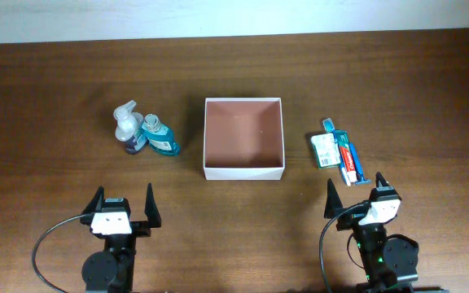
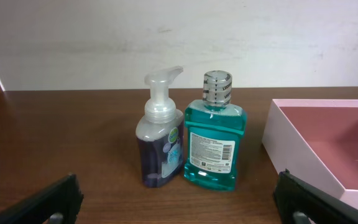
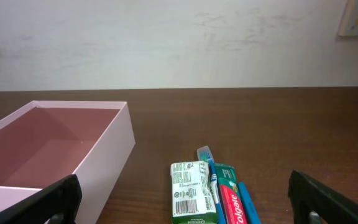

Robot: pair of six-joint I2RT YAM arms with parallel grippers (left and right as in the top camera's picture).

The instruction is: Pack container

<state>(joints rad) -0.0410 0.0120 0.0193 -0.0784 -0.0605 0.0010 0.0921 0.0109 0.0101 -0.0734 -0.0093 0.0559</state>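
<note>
Square, shallow, white-walled container (image 1: 244,172) noted at frame centre, nothing inside; left gripper (image 1: 124,195) and right gripper (image 1: 355,185) both spread, nothing held, at lower edge. Clear pump bottle (image 1: 129,129) and teal mouthwash bottle (image 1: 159,137) stand touching, centre left; one could be toppled when the other is seized. "Colgate" read on red toothpaste box (image 3: 234,202); other print illegible.

On the dark wooden worktop (image 1: 47,89), left side, a clear pump soap bottle (image 1: 129,129) and a teal mouthwash bottle (image 1: 160,138) stand upright, just beside each other. Right side — a green carton (image 1: 324,150), a toothpaste tube (image 1: 346,156) and a blue toothbrush (image 1: 357,167) lie side by side.
</note>
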